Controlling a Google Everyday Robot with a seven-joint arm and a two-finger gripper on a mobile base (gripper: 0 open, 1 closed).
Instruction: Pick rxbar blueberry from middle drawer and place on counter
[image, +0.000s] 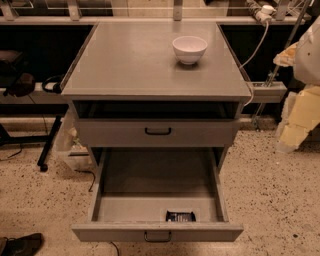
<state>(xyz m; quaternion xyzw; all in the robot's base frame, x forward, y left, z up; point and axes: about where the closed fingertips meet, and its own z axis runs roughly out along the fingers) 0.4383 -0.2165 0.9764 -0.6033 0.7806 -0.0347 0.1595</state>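
Note:
The rxbar blueberry (180, 216), a small dark bar, lies flat inside the middle drawer (150, 190) against its front wall, just right of centre. The drawer is pulled fully out, its black loop handle (157, 236) facing me. The counter (135, 60) is the grey top of the cabinet. My gripper (287, 141) hangs at the right edge of the view on the pale arm, beside the cabinet and well away from the drawer and the bar.
A white bowl (189, 49) stands on the counter at the back right. A closed grey drawer front (157, 131) with a like handle sits above the open drawer. A white cable (255, 47) hangs right of the cabinet. A dark shoe (20, 245) lies on the speckled floor at bottom left.

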